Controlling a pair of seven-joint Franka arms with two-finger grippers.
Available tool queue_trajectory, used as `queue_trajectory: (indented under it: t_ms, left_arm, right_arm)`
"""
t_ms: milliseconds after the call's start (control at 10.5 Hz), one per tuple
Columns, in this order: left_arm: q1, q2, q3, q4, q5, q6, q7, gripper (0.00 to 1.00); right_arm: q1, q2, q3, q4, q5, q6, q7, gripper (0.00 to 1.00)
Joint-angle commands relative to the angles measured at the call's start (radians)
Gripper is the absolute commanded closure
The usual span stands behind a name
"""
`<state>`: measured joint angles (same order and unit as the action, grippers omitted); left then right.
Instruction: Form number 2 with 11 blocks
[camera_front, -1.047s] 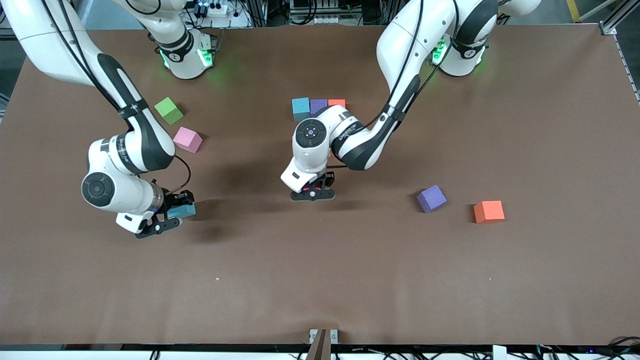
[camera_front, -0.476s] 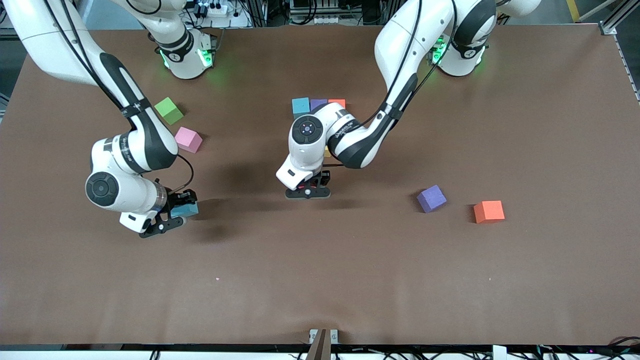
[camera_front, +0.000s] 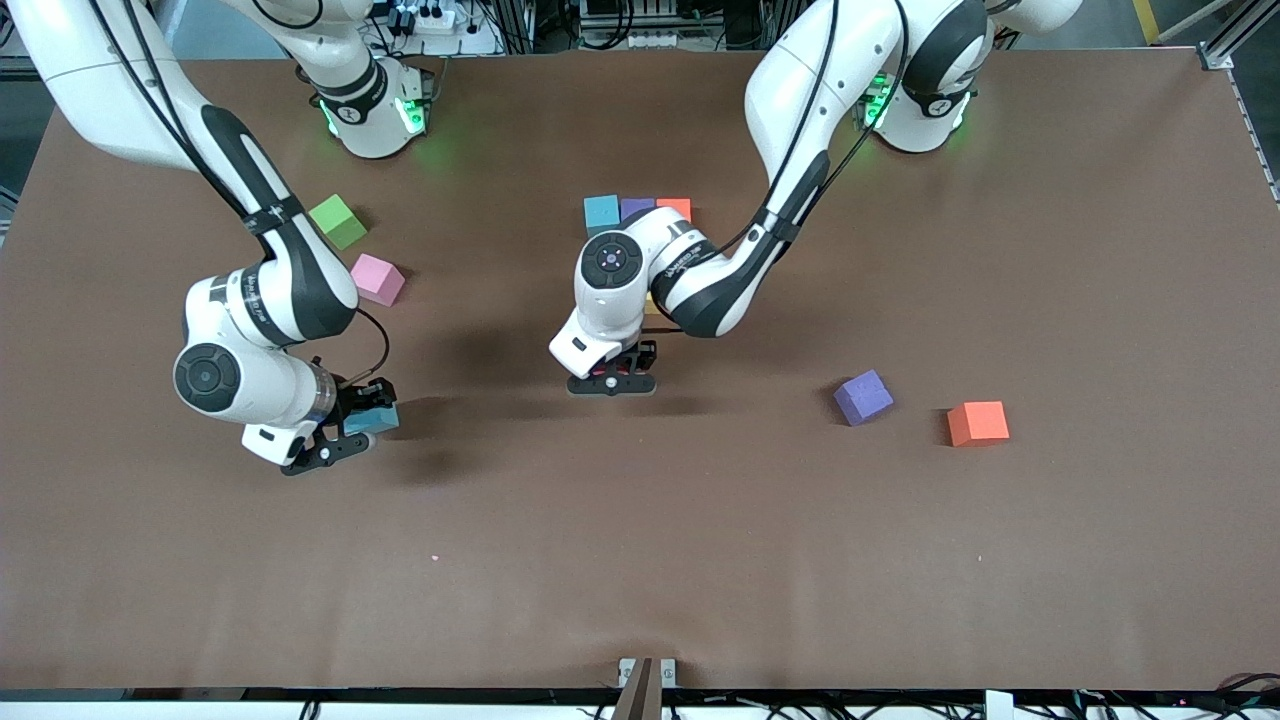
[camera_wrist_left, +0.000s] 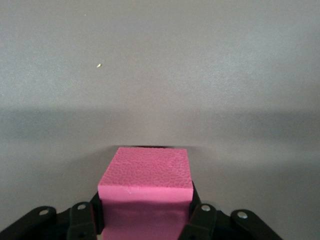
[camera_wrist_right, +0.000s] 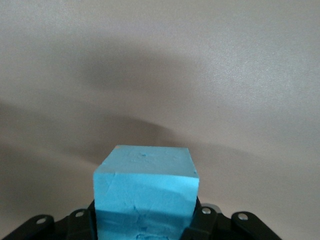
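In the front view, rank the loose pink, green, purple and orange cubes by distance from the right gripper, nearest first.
From the right gripper, holding a light blue cube:
1. Pink cube, toward the right arm's end.
2. Green cube, beside it.
3. Purple cube, toward the left arm's end.
4. Orange cube, beside it.

Whole counter (camera_front: 700, 560) seen from high across, facing the arms' bases, each wrist view aimed close past its own pincer at a held cube, bare counter shared with the front view.
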<state>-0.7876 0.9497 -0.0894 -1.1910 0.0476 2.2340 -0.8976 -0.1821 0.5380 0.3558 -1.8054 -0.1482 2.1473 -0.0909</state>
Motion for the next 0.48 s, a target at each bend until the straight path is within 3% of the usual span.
queue_trajectory:
  t_ms: [0, 381]
  left_arm:
    - [-0.004, 0.021, -0.012, 0.031, -0.02, 0.0, 0.02, 1.0]
    - [-0.005, 0.017, -0.01, 0.019, -0.046, -0.007, 0.019, 1.0]
  right_arm:
    - [0.003, 0.0, 0.003, 0.009, 0.012, -0.012, 0.005, 0.71]
    - [0.003, 0.002, 0.003, 0.009, 0.012, -0.012, 0.005, 0.71]
